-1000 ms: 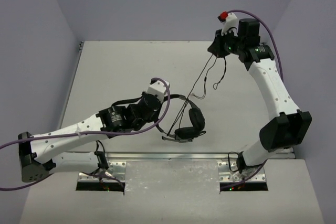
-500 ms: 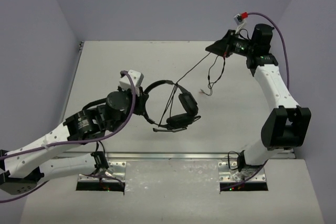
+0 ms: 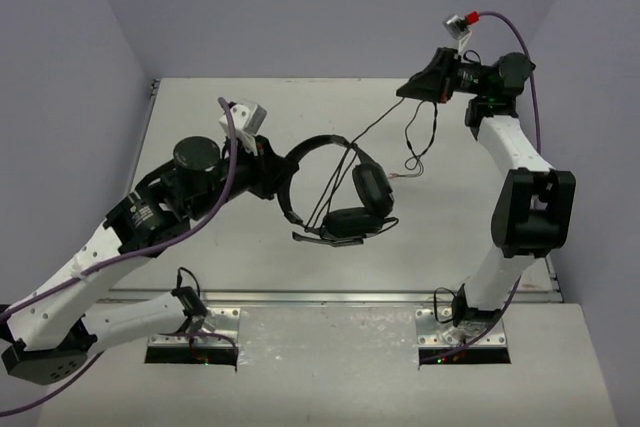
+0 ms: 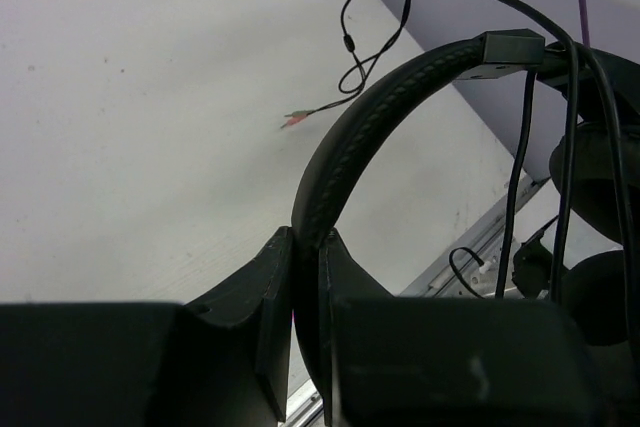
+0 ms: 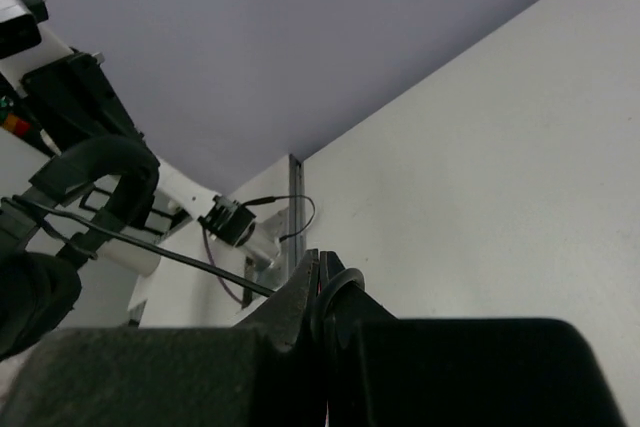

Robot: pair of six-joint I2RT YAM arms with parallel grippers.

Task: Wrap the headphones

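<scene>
The black headphones [image 3: 345,197] hang in the air over the middle of the table, headband [image 3: 312,147] arching up and both earcups [image 3: 370,187] hanging down on the right. My left gripper [image 3: 276,173] is shut on the left end of the headband [image 4: 380,117], which rises from between the fingers [image 4: 308,242]. The thin cable [image 3: 375,127] runs up from the headset to my right gripper [image 3: 410,90], held high at the back right. That gripper [image 5: 320,262] is shut on the cable [image 5: 150,242]. Below it a loose loop hangs, and the plugs [image 3: 400,176] dangle near the table.
Two metal mounting plates [image 3: 330,299] run along the near edge by the arm bases. Purple walls close in on the left, back and right. A thick purple robot cable [image 3: 228,162] loops over my left wrist. The white tabletop [image 3: 200,107] lies under the headphones.
My left gripper has lifted the headphones higher. The right gripper rose a little.
</scene>
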